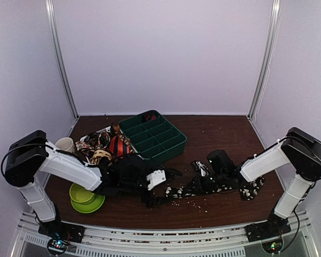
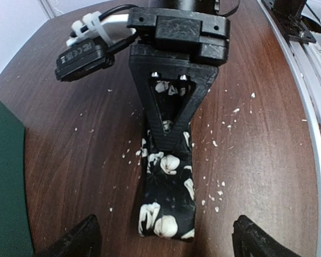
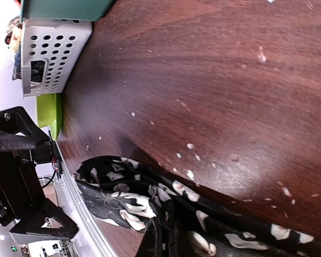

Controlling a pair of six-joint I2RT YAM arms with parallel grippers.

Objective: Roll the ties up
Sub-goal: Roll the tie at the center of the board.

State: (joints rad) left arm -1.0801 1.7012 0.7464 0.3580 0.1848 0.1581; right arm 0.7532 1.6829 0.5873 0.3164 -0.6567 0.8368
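Black flowery tie [image 2: 168,166] is lying stretched across the middle of the table [image 1: 224,134], with crumbs all round it. Right hand [image 2: 168,136] is clenched on the tie partway along. Left hand [image 2: 166,238] is released, fingers spread wide either side of the tie's end and not touching it. Other ties [image 1: 104,145] are piled in the basket [image 3: 53,53] next to the green tray [image 1: 174,144]

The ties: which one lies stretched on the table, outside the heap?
The black tie with white flowers; the striped and patterned ties are heaped beside the green tray.
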